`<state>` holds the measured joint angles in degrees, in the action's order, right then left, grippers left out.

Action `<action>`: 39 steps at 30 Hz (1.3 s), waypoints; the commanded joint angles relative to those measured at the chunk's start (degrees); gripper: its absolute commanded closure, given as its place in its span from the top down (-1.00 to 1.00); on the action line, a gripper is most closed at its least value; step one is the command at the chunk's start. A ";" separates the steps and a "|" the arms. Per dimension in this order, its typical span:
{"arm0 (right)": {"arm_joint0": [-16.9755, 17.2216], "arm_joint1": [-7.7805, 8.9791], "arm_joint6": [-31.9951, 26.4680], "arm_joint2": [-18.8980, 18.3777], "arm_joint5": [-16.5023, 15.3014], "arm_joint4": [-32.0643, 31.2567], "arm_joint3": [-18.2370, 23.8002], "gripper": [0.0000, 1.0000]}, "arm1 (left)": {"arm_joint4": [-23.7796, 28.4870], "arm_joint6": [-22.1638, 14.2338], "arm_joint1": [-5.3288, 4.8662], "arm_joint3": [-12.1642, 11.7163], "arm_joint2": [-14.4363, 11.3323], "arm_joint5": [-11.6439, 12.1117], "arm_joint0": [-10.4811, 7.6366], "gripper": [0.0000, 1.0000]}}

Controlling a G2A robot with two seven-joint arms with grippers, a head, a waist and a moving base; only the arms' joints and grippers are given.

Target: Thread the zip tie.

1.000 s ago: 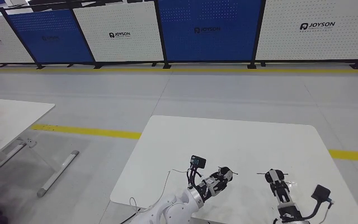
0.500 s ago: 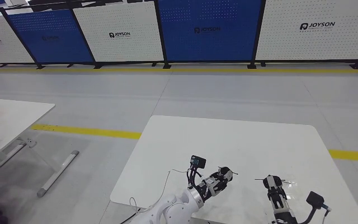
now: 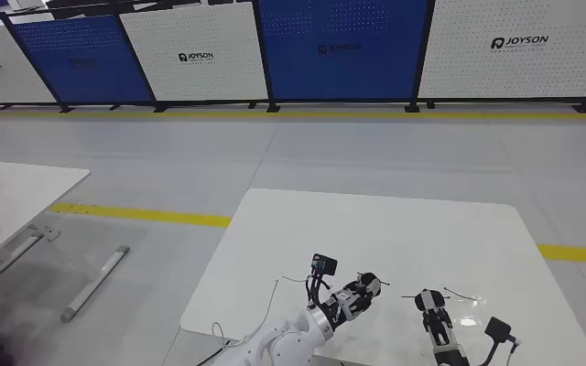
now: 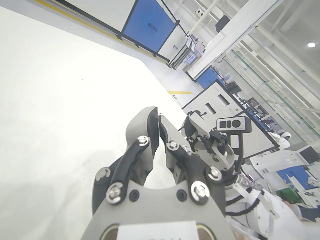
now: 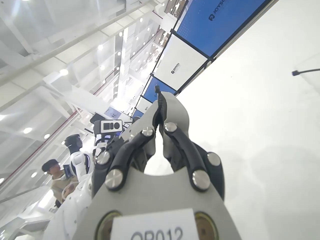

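Observation:
Near the front of the white table [image 3: 366, 220], my left gripper [image 3: 368, 280] [image 4: 159, 117] is shut, and a thin dark strip pokes out of its tip in the top view. My right gripper [image 3: 423, 299] [image 5: 158, 96] sits a short way to its right, shut on a short black zip tie end [image 5: 157, 89] that sticks out past the fingertips. The two grippers are apart. A second black zip tie [image 3: 464, 295] [image 5: 306, 71] lies loose on the table to the right of the right gripper.
The table runs on below both grippers in the top view. Blue and white partition panels [image 3: 339, 50] stand far behind the table. Another white table [image 3: 27, 188] stands off to the left.
My right gripper has moved left toward the left gripper and nearer the front edge, away from the loose zip tie. The left gripper has stayed still.

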<state>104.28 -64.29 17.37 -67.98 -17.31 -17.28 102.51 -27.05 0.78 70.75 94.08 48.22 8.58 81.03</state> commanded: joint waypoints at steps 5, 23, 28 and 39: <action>0.03 0.01 -0.05 -0.03 0.04 -0.01 0.05 -1.00 | 0.00 0.00 0.00 0.00 0.00 0.00 0.00 -1.00; -4.03 -2.99 10.04 6.27 4.18 -1.61 -3.38 -1.00 | 0.00 0.00 0.00 0.00 0.00 0.00 0.00 -1.00; -4.03 -2.99 10.04 6.27 4.18 -1.61 -3.38 -1.00 | 0.00 0.00 0.00 0.00 0.00 0.00 0.00 -1.00; -5.22 -3.69 4.56 4.88 5.62 5.46 -3.50 -1.00 | 0.00 0.00 0.00 0.00 0.00 0.00 0.00 -1.00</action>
<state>99.13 -67.91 22.49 -63.11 -11.78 -12.11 98.97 -27.05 0.78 70.75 94.08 48.22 8.58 81.03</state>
